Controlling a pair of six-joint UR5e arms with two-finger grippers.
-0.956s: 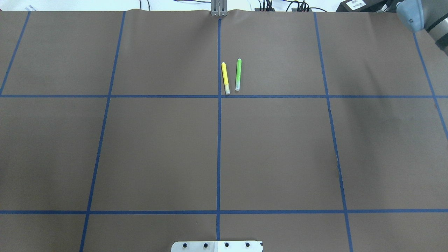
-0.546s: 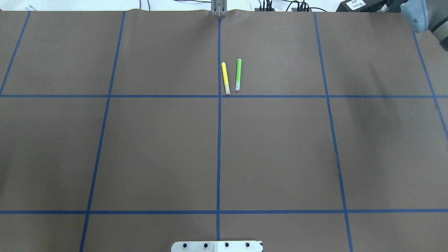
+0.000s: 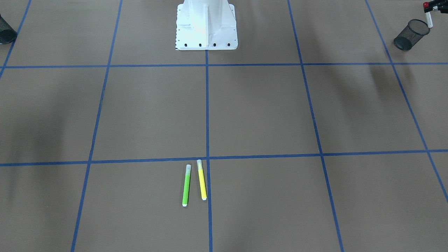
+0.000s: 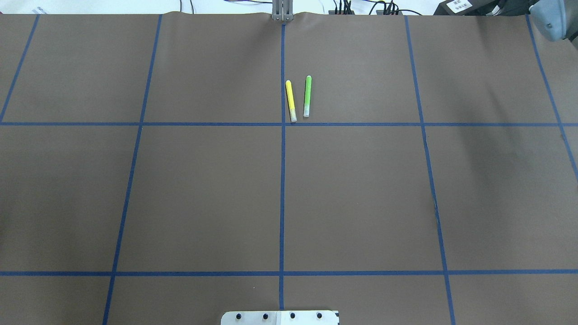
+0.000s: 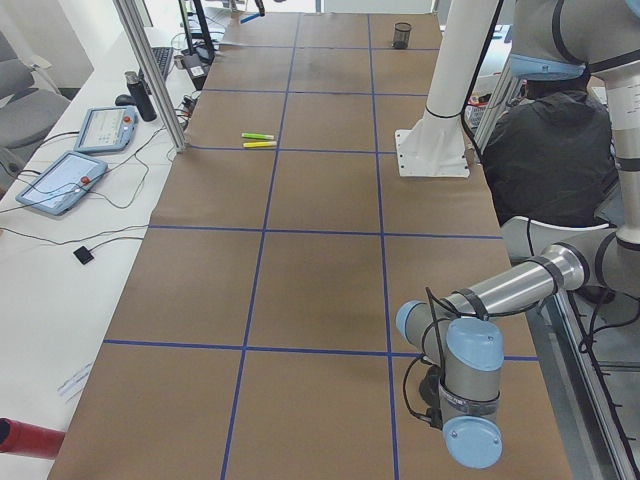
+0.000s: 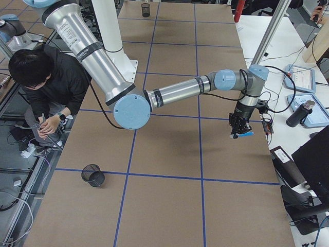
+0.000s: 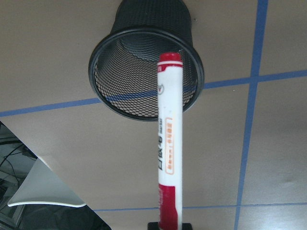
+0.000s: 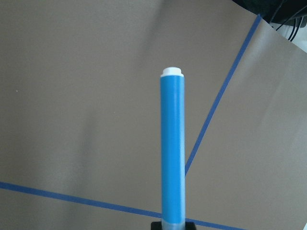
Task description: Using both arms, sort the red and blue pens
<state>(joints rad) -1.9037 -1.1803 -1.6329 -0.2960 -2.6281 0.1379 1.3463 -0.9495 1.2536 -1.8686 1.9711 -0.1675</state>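
Left gripper (image 7: 169,226) is clamping the white red-capped marker (image 7: 169,143) over the black mesh cup (image 7: 127,91), probably for dropping; right gripper (image 6: 240,128) is gripping the blue-barrelled marker (image 8: 172,148).

We saw the white-barrelled red pen (image 7: 169,143) held by one red end, pointing at a mesh cup (image 7: 108,76); the blue pen (image 8: 172,148) was held likewise, above the table (image 8: 72,96).

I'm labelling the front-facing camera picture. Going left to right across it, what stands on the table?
The mesh cup at the left edge, green marker, yellow marker, mesh cup near the right edge. The white pedestal is omitted: it spans both markers.
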